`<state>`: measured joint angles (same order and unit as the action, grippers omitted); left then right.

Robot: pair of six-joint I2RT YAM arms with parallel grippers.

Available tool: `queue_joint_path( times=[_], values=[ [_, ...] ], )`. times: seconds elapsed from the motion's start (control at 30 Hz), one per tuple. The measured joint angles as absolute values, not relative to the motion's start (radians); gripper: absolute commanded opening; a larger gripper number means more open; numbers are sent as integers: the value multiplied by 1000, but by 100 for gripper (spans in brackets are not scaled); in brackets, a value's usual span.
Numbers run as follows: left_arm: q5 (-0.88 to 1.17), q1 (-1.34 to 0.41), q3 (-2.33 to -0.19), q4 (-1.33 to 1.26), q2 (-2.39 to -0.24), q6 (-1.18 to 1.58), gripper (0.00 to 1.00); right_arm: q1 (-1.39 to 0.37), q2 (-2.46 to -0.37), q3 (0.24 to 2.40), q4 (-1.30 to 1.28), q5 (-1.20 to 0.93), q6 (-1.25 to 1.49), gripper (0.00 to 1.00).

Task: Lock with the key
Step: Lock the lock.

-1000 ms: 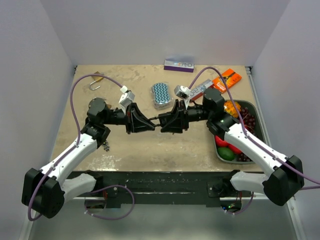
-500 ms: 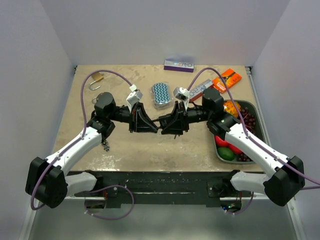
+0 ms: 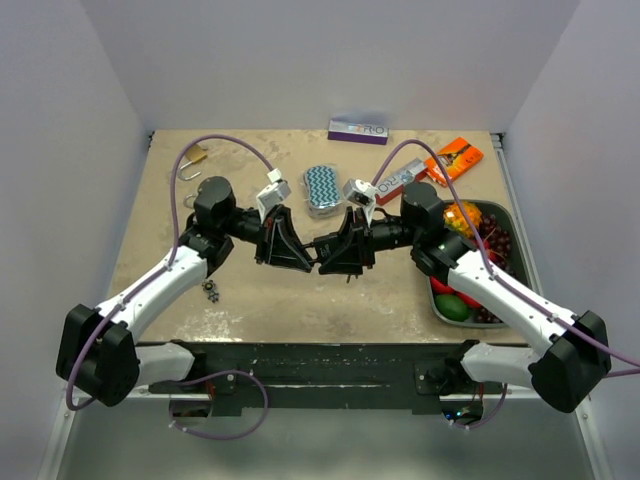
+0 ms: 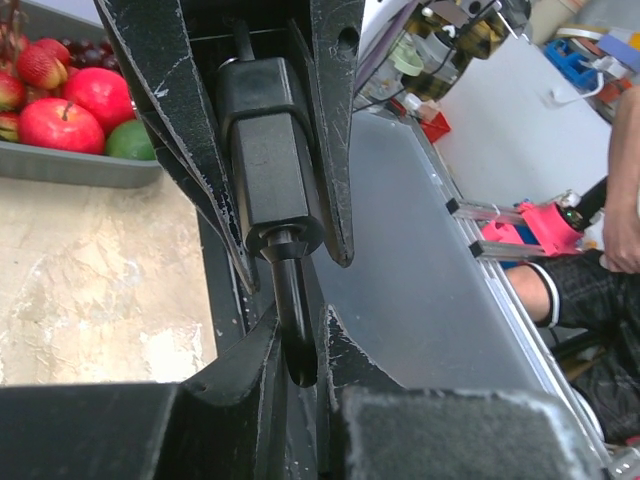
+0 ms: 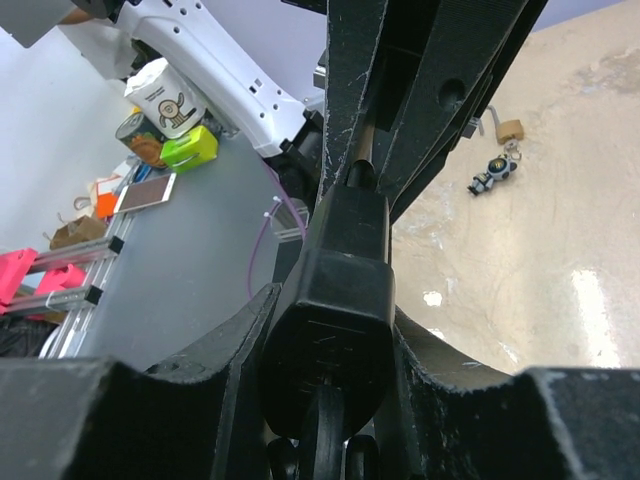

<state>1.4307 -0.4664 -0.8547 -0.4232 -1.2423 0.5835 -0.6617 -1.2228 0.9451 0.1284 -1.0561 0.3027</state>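
Observation:
A black blocky lock (image 5: 340, 250) sits between the fingers of my right gripper (image 5: 333, 300), which is shut on it. In the left wrist view the lock (image 4: 268, 150) has a thin dark shackle sticking out of its end. My left gripper (image 4: 298, 350) is shut on the tip of that shackle. In the top view the left gripper (image 3: 308, 255) and right gripper (image 3: 336, 252) meet tip to tip above the middle of the table. The lock is mostly hidden between them there.
A brass padlock (image 3: 193, 157) lies at the far left and a small keychain (image 3: 210, 291) near the left arm. A blue zigzag pouch (image 3: 322, 190), a purple box (image 3: 358, 130) and an orange packet (image 3: 455, 157) lie at the back. A grey fruit tray (image 3: 505, 215) stands at the right.
The left arm's wrist has swung back and to the right, and the joined gripper tips have dropped slightly toward the near edge. Both grippers have kept their hold.

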Motion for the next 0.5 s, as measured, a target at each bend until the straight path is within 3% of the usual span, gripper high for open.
queue_joint_path(
  times=[0.5],
  values=[
    [1412, -506, -995, -25, -1308, 439, 0, -662, -1271, 1022, -14, -1071, 298, 0]
  ],
)
